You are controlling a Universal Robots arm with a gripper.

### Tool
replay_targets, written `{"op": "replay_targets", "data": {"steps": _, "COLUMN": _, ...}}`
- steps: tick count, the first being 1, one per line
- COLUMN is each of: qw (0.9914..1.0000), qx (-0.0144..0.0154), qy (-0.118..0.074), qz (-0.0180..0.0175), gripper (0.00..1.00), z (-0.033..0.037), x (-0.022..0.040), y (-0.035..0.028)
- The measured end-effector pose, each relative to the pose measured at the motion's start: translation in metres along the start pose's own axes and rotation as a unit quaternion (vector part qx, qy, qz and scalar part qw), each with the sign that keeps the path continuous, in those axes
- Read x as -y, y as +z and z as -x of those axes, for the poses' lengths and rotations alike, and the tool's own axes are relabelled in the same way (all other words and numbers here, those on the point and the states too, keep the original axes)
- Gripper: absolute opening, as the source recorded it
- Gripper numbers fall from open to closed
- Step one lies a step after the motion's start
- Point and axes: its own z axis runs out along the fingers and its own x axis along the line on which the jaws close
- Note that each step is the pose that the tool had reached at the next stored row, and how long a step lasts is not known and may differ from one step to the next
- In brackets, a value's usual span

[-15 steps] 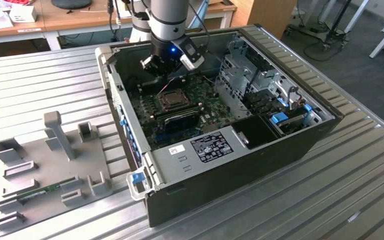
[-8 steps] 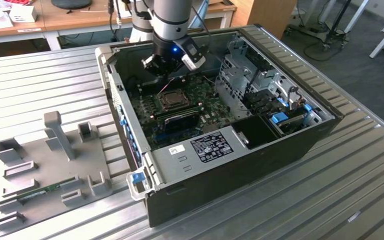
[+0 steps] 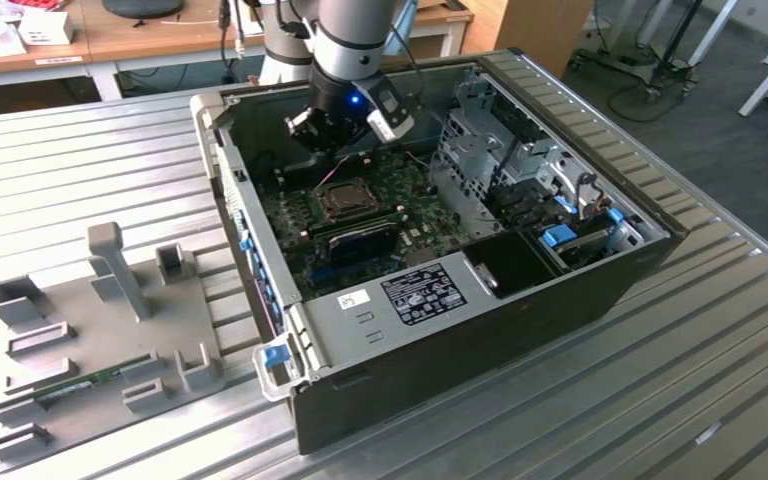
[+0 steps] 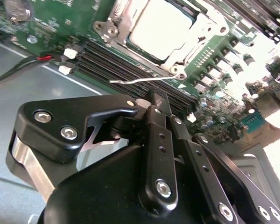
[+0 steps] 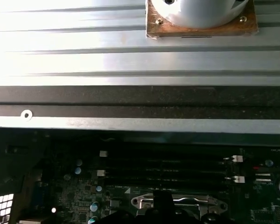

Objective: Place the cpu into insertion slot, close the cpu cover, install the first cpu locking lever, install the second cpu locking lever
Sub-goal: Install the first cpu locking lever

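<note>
One gripper (image 3: 331,133) hovers inside the open computer case (image 3: 624,270), over the green board (image 3: 418,215) and near the socket (image 3: 345,200). In the second wrist view its fingers (image 4: 156,106) are pressed together and empty, just beside a thin wire lever (image 4: 144,80). The chip (image 4: 161,28) lies in the socket, with the metal frame (image 4: 196,37) down around it.

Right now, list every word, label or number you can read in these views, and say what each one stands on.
None can be read with certainty.
Black label on the metal plate inside the computer case: print too small to read.
Small white sticker on the same plate: too small to read.
White markings on the motherboard in the second wrist view: too blurred to read.
</note>
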Motion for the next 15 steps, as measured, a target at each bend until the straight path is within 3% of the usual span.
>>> {"op": "replay_targets", "data": {"steps": 4, "qw": 1.0, "qx": -0.0012, "qy": 0.0, "qz": 0.0006, "gripper": 0.11, "z": 0.0, "x": 0.0001, "y": 0.0}}
{"op": "replay_targets", "data": {"steps": 7, "qw": 0.99998, "qx": -0.0012, "qy": 0.0, "qz": 0.0059, "gripper": 0.11, "z": 0.0, "x": 0.0001, "y": 0.0006}}
{"op": "replay_targets", "data": {"steps": 12, "qw": 0.99998, "qx": -0.0013, "qy": 0.0, "qz": 0.0063, "gripper": 0.11, "z": 0.0002, "x": 0.0002, "y": 0.0006}}
{"op": "replay_targets", "data": {"steps": 15, "qw": 0.99997, "qx": -0.004, "qy": 0.001, "qz": 0.0063, "gripper": 0.11, "z": 0.0024, "x": 0.0003, "y": 0.0011}}
